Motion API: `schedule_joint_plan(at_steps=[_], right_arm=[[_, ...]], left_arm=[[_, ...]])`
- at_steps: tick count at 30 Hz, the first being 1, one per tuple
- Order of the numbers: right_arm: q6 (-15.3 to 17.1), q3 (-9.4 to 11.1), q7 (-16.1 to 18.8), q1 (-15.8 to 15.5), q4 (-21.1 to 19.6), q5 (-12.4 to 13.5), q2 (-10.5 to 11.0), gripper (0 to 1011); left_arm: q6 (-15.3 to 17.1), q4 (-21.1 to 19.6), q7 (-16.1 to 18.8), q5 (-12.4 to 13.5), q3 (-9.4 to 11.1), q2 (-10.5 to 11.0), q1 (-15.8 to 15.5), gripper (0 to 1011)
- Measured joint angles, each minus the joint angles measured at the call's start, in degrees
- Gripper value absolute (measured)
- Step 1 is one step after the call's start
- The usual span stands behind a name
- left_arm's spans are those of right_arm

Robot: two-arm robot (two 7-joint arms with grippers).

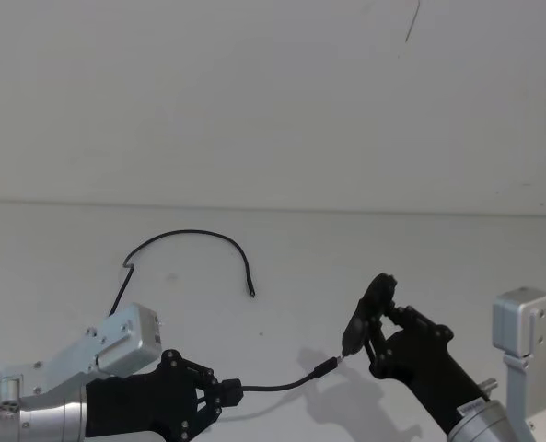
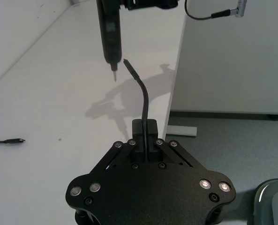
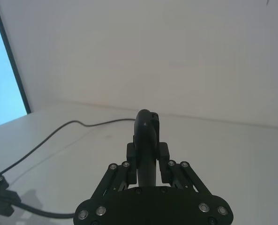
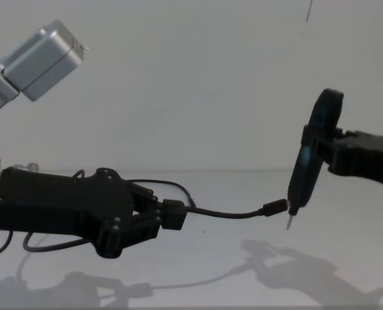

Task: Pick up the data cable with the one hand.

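Note:
The data cable (image 1: 190, 233) is a thin black cord that loops across the white table, one plug (image 1: 251, 290) lying at the loop's far end. My left gripper (image 1: 228, 391) is shut on the cord near its other end, low over the table. From the left gripper (image 4: 172, 215) a short length of cable (image 4: 230, 214) arches out to a free plug (image 4: 275, 206). That plug nearly touches the pale tip of a slim black tool (image 4: 305, 171). My right gripper (image 4: 320, 148) is shut on this tool and holds it pointing down. The held cable (image 2: 143, 98) rises from between the left fingers.
The table edge (image 2: 176, 70) runs close beyond the left gripper, with grey floor past it. A silver bracket (image 1: 521, 341) of the right arm stands at the right. Another cord with a metal connector (image 2: 214, 14) hangs by the right arm.

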Motion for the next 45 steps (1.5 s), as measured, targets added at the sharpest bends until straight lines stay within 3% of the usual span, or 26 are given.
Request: schedule_joint_plan(at_steps=[14,34,45], right_arm=[[1.2,0.3,0.3,-0.6,0.9,0.9,-1.0,269],[-0.8,1.6,0.5,-0.6,0.6,1.4,-2.1,269],[-1.5,1.7,0.6,-0.6,0.4,1.5,-2.2,269]], left_arm=[[0.0,0.0,0.0,0.0,0.0,0.0,0.0,50],[0.0,0.0,0.0,0.0,0.0,0.0,0.0,50],[0.2,1.4,2.0,0.3,0.4,-0.5,0.5,50]])
